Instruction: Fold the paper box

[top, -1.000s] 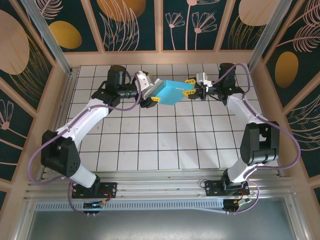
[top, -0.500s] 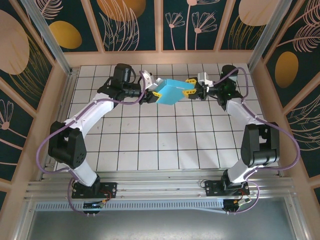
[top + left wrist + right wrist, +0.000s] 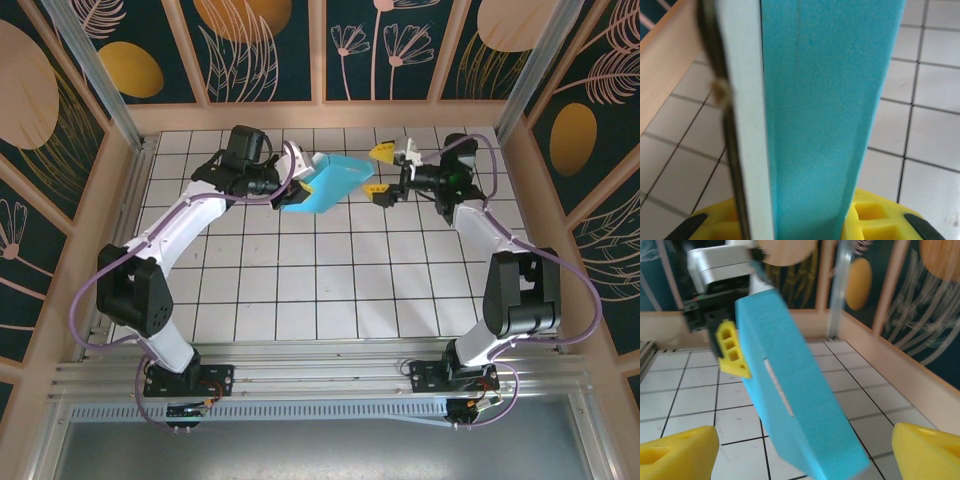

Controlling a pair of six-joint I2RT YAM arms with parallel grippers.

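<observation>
Above the far rows of the tiled bench (image 3: 300,300), near the wooden back wall (image 3: 320,115): paper box (image 3: 330,180), opened out into a box shape, cyan face up, held off the tiles and tilted.

Box: clearly thick, with a wide face and a narrower side face. Left wrist view gives the cyan face and a whitish-grey edge strip beside it. Right wrist view gives a short slit in the cyan face. Cannot tell whether anything is inside.

Left pincer (image 3: 298,190): narrow and clamped on the box's left end. Its yellow fingers (image 3: 875,220) sit on either side of the card in the left wrist view.

Right pincer (image 3: 380,170): spread wide. Its yellow fingertips (image 3: 675,450) stand on either side of the box's right end, apart from the card.

Edges and room: the box's right end lies in the gap of the open pincer. White tiles run from under the box to the arm bases.

Pose: left arm (image 3: 180,225) rises from its near-left base, wrist turned right. Right arm (image 3: 490,225) rises from near right, elbow high, wrist turned left. The two pincers face each other.
</observation>
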